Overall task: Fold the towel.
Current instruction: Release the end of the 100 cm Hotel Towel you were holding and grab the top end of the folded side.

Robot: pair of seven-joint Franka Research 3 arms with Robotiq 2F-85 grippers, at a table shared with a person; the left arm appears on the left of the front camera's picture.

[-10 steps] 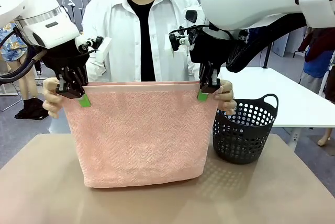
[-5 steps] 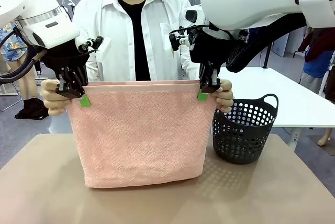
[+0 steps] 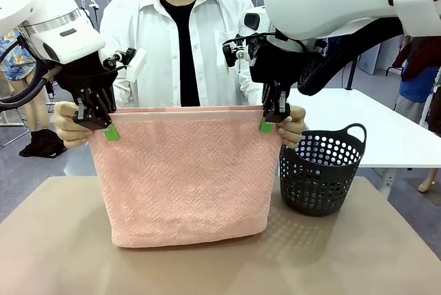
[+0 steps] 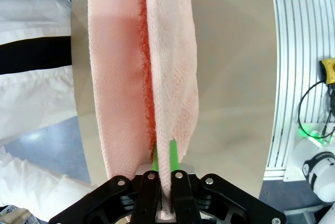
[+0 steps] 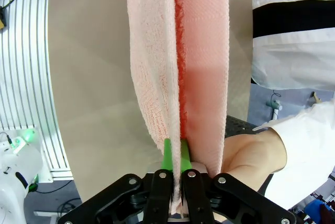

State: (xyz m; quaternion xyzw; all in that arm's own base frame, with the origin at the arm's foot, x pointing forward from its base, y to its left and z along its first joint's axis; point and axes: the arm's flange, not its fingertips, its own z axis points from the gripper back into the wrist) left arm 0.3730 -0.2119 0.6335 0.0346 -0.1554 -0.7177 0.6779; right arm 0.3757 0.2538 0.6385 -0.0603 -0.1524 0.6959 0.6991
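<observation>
The towel [image 3: 182, 174] hangs as a doubled sheet over the worktop [image 3: 55, 253], with its lower edge reaching the surface. The left tool [image 3: 96, 124] is clamped tight on the towel's upper left corner. The right tool [image 3: 272, 117] is clamped tight on the upper right corner. The person's hands [image 3: 293, 131] hold the same corners from the far side. A dark basket [image 3: 320, 178] stands just beside the towel.
</observation>
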